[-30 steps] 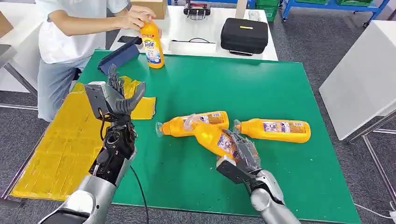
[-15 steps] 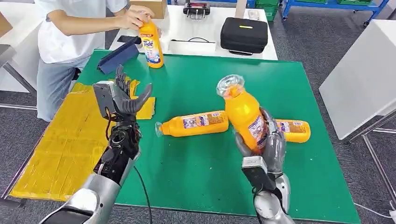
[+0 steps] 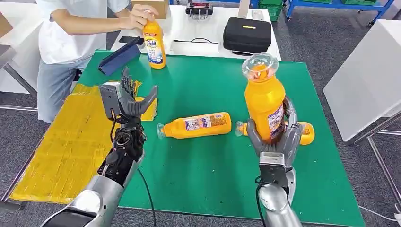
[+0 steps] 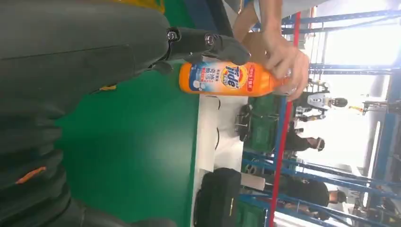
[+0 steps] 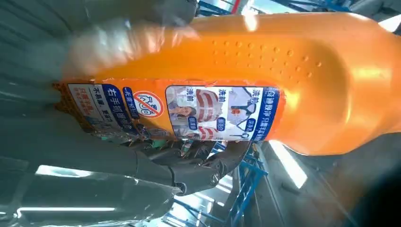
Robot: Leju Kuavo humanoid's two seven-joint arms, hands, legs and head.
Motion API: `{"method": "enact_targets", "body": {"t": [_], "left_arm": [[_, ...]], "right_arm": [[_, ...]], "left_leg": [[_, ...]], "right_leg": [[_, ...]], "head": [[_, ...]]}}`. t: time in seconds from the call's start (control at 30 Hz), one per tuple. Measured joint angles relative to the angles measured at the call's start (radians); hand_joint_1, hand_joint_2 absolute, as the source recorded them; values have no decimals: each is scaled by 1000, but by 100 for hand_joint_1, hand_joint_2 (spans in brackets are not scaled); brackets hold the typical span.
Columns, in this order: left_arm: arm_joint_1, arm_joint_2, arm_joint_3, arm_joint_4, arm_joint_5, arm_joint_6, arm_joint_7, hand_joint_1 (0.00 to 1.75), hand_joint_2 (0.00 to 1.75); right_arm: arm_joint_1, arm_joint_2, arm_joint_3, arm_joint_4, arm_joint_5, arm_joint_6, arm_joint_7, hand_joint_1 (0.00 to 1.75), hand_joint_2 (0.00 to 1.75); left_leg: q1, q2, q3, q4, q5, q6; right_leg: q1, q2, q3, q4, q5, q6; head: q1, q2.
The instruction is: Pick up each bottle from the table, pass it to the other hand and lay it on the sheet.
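R hand [image 3: 274, 144] grips orange plastic detergent bottle w/ clear cap [image 3: 264, 97] upright above green table mat [image 3: 198, 165]; L hand [image 3: 128, 101] raised, fingers spread, holding nothing, beside yellow sheet [image 3: 61, 146].

Held bottle [image 3: 265, 101]: glossy orange plastic, dimpled patch, clear cap, printed paper label. Right hand [image 3: 274, 142]: glossy grey plastic with dark fingers. Table mat [image 3: 208, 161], centre of frame: smooth matt green. Sheet [image 3: 61, 146], lower left: yellow, rough, creased. Case [image 3: 247, 35], top centre: matt black fabric.
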Motion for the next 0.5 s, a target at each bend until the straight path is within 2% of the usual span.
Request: {"method": "enact_targets", "body": {"t": [0.23,0.5], "left_arm": [[0,0,-1,1,4,0,0,0,175],[0,-5,-11,2,9,-13,0,0,175]], "right_arm": [[-32,2,0,31,-42,0,-18,175,175],[-76,8,-3,137,-164,1,-72,175,175]], "left_leg": [[0,0,0,0,0,0],[0,0,0,0,0,0]], "right_leg": [[0,0,0,0,0,0],[0,0,0,0,0,0]], "head": [[0,0],[0,0]]}}
